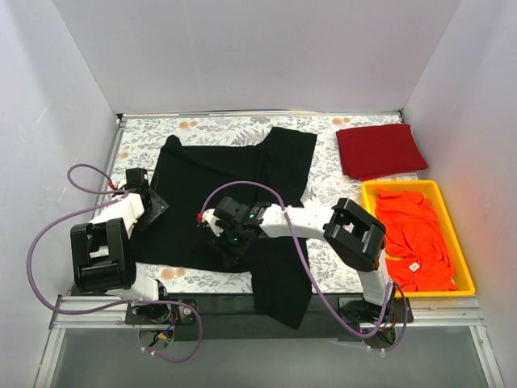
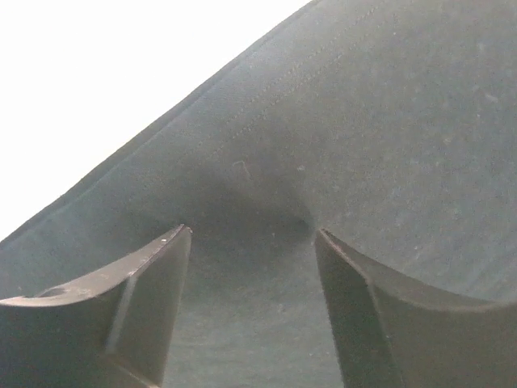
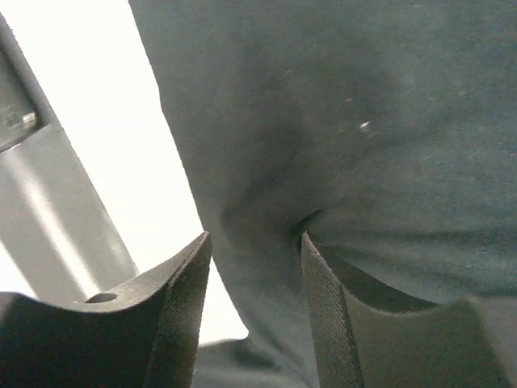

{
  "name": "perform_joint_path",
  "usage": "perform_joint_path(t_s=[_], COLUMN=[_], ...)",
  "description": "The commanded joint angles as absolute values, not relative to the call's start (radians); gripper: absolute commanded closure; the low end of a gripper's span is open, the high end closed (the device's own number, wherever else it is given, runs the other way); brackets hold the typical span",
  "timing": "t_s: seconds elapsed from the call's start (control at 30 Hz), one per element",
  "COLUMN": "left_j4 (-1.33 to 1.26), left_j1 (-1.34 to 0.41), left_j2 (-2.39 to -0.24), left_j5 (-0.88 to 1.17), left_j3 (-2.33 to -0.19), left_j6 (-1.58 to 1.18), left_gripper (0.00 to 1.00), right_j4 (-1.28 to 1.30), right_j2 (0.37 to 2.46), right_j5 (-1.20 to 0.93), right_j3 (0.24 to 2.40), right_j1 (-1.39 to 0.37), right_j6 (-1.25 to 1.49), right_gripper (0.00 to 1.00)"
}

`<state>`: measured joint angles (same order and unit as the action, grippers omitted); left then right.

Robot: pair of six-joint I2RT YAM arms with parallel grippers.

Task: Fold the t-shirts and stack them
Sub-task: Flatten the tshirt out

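The wide black cotton t-shirt (image 1: 218,178) lies spread in the middle of the floral-patterned table cover (image 1: 323,174). One long flap hangs over the near edge between the arm bases. It looks unfolded and rumpled, with a sleeve turned up at the far side, so I judge the step in hand to be the first fold of this shirt.

At the right stands the yellow plastic bin (image 1: 455,234), holding a loose heap of bright orange-red t-shirts (image 1: 416,234) that wait their turn. Beyond it, in the far right corner, a dark red t-shirt (image 1: 380,149) lies folded into a flat square, which probably starts the stack.

The right gripper (image 3: 254,238) is down on the shirt's middle, near where the flap begins. Its fingers stand apart, tips dimpling the cloth, with no fold pinched between them. The left gripper (image 2: 250,234) sits at the shirt's left edge, just inside a stitched hem. Its fingers are spread wider and likewise press into the fabric without closing on it.

The next move likely calls for both to close on a pinch of cloth, then lift and carry it over evenly.
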<state>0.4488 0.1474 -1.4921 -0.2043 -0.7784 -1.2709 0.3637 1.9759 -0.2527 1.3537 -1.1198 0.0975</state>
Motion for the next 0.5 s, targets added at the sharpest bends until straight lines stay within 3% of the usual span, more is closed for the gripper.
perform_joint_path(t_s=[0.0,0.2,0.33,0.47], left_j4=[0.538,0.546,0.569,0.548], left_j1=[0.153,0.085,-0.169,-0.282], left_j2=[-1.419,-1.295,-1.25,-1.291], left_j5=[-0.244,-0.192,-0.218,-0.152], left_j3=[-0.808,-0.856,-0.884,-0.861], left_j6=[-1.249,-1.236,-1.282,-1.344], left_gripper=[0.38,0.27,0.26,0.26], right_j4=[0.472,0.482,0.462,0.427], right_j2=[1.945,1.747,1.657,1.67], right_j5=[-0.261,-0.085,-0.074,-0.113], right_j3=[1.437,1.369,1.293,1.276], right_j1=[-1.131,-0.933,-0.689,-0.452], right_j6=[0.077,0.074,0.103,0.15], right_gripper=[0.52,0.49,0.5,0.52])
